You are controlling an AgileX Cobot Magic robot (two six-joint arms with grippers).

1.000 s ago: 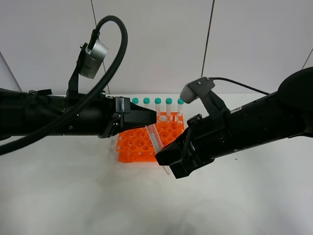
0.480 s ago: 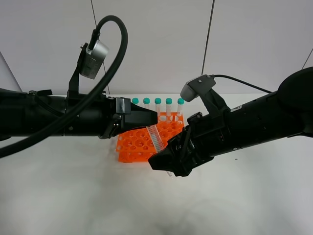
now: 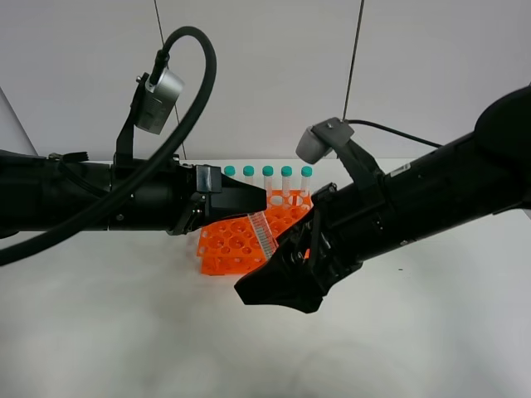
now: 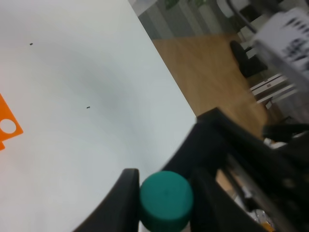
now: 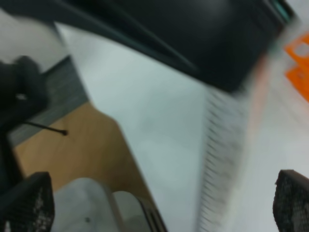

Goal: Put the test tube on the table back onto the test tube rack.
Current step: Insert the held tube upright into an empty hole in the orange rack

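Observation:
The test tube [image 3: 263, 233] hangs tilted over the front of the orange test tube rack [image 3: 226, 247]. My left gripper [image 3: 259, 200] is shut on its teal cap [image 4: 166, 199], which sits squeezed between the two black fingers [image 4: 121, 203]. The tube's lower end is hidden behind my right gripper [image 3: 279, 290], which is open just in front of the rack. In the right wrist view the tube [image 5: 226, 159] is a blurred streak, with the fingers [image 5: 28, 200] spread wide on either side of it and not touching it. The table [image 3: 124, 332] is white.
Several teal-capped tubes [image 3: 267, 172] stand in the rack's back row. A corner of the rack [image 4: 7, 126] and the table edge [image 4: 171, 82] show in the left wrist view, with wooden floor beyond. Both black arms cross over the rack.
My right gripper has gone from shut to wide open, letting go of the tube's lower end, and its arm has shifted up and left. The left gripper still holds the tube in the same place.

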